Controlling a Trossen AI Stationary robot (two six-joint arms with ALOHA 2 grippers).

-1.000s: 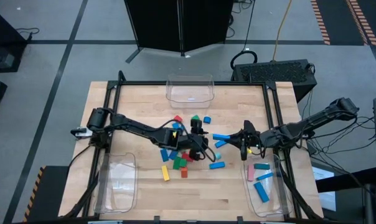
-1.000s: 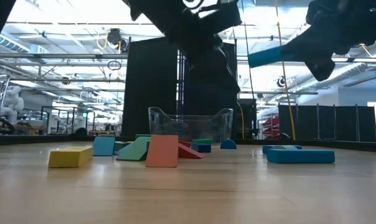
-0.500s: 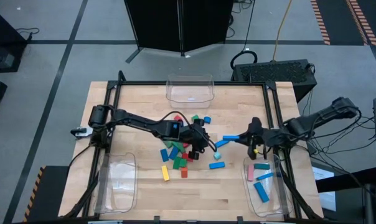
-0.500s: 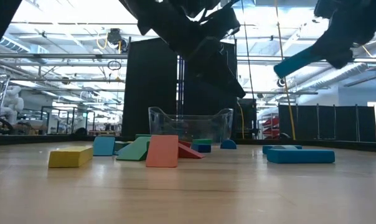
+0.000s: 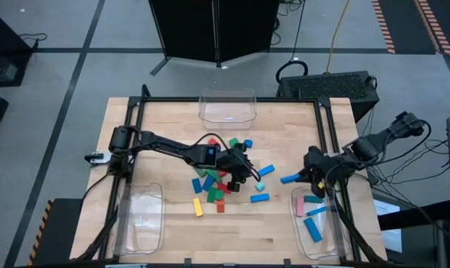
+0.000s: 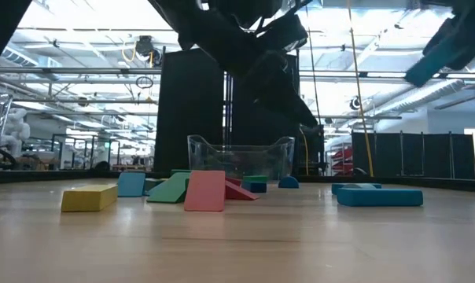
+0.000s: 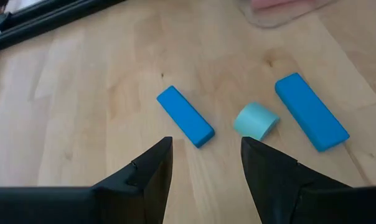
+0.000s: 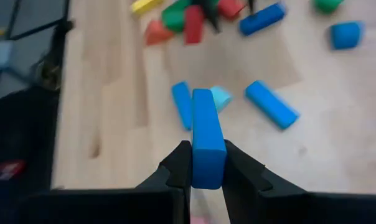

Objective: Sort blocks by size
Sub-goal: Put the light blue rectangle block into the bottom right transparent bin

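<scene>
Nearest you, two clear bins sat at the table's front corners. The left bin [image 5: 141, 217] showed nothing inside from above. The right bin [image 5: 314, 217] held a pink block [image 5: 300, 204], a teal piece [image 5: 313, 199] and two blue bars [image 5: 313, 228].

Your right gripper [image 5: 308, 179] hung just behind that bin's far edge, above the table, fingers [image 8: 177, 163] clamped on a blue bar [image 8: 206, 147] that stuck out ahead of them, toward the table's middle.

Further in, your left gripper [image 5: 252, 174] hovered over the middle of the table with its jaws parted and nothing between them. Just past its fingertips [image 7: 155, 169] lay a blue bar [image 7: 185, 116], a cyan piece [image 7: 256, 121] and another blue bar [image 7: 311, 111], all flat on the wood.

Beside that gripper, the rest of the blocks [image 5: 217, 184] lay loosely clustered: green, red, blue and one yellow bar [image 5: 198, 207] nearest the front.

At the far edge stood a third bin [image 5: 226, 106]; it was empty.
</scene>
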